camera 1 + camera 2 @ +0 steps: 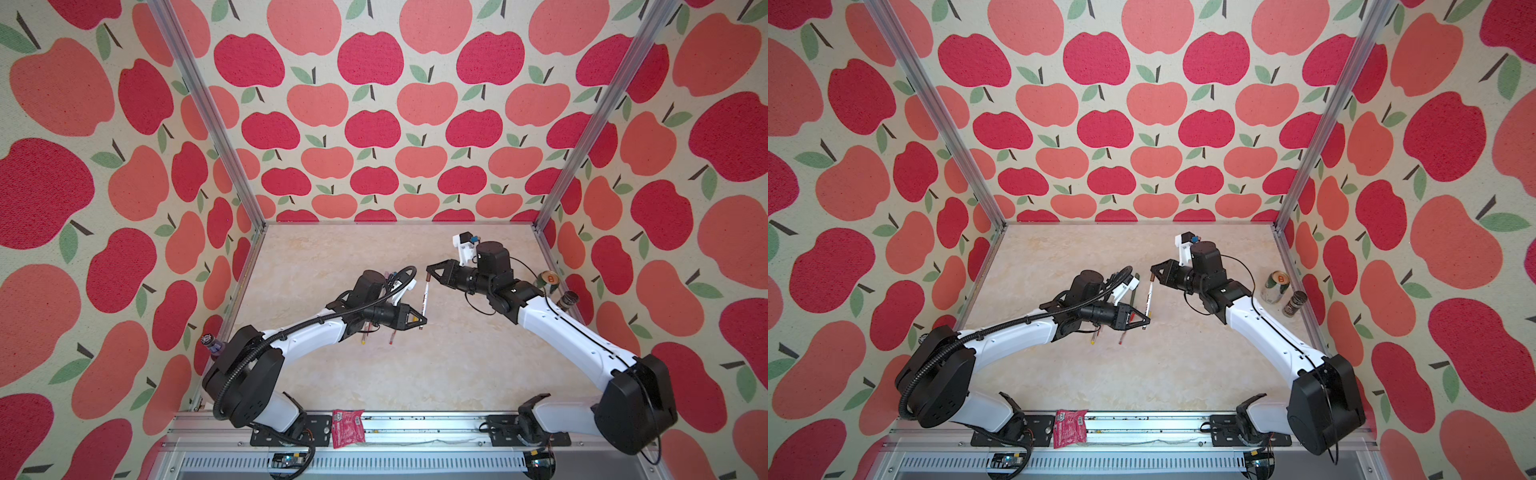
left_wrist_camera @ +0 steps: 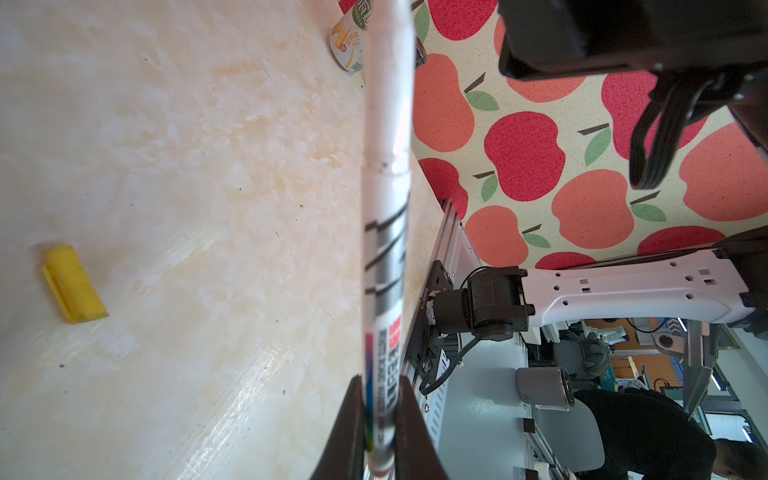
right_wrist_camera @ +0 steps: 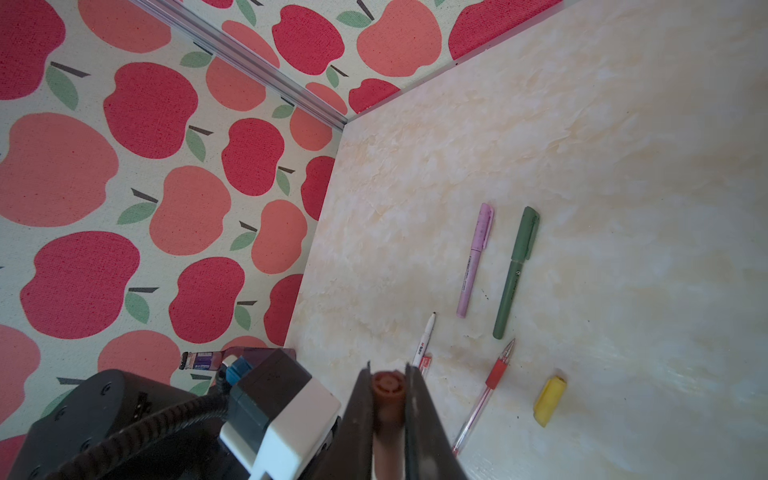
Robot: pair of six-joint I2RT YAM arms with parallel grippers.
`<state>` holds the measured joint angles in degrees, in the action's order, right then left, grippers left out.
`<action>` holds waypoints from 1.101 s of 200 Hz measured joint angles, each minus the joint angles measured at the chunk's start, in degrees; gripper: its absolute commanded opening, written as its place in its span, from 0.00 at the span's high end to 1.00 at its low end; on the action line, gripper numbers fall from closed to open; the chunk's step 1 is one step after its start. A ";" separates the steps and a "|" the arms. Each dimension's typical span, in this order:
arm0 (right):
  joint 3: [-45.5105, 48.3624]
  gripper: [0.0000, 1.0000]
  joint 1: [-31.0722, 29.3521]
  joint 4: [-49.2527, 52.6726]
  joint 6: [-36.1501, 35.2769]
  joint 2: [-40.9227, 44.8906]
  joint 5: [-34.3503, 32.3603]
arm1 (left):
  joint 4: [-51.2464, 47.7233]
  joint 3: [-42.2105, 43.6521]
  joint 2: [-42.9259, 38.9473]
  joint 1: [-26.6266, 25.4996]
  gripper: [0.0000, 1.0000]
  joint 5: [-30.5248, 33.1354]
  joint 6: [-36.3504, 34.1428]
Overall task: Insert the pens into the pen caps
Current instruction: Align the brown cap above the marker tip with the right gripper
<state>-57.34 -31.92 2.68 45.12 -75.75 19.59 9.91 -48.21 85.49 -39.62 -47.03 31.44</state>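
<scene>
While my left gripper pinches the slim white-barrelled pen with black stripes near one end, its other end points at the stubby brown plastic cap, which my right gripper squeezes between its jaws. In both top views pen and cap sit just beside each other; I cannot tell whether they touch. On the cream marbled table lie a capped lilac pen, a capped dark green pen, an uncapped red pen and a loose yellow cap.

Apple-print fabric walls, aluminium corner posts, cream marbled tabletop, even light
</scene>
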 measured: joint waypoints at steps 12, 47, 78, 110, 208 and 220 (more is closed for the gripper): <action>0.00 0.93 -0.17 0.02 -0.35 0.00 -0.02 | -0.04 0.00 0.00 0.00 1.00 0.00 0.00; 0.00 0.93 -0.96 0.39 -1.81 0.00 -0.70 | -0.35 0.28 0.00 -0.02 1.00 -0.20 -0.02; 0.00 0.94 -1.46 0.48 -3.04 0.00 -1.09 | -0.68 0.33 0.00 -0.02 1.00 -0.31 -0.02; 0.00 0.94 -2.01 1.25 -4.70 0.00 -1.77 | -1.14 0.61 -0.07 -0.02 1.00 -0.46 -0.04; -0.07 0.96 -2.36 2.71 -7.48 0.17 -3.15 | -1.55 1.18 -0.76 -0.02 1.00 -0.39 -0.02; -0.07 0.96 -2.49 2.80 -7.48 0.20 -3.43 | -1.55 1.25 -0.79 -0.02 1.00 -0.37 -0.02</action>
<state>-57.41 -34.41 5.48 37.65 -75.55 16.16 8.36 -46.96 84.71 -39.64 -47.40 31.42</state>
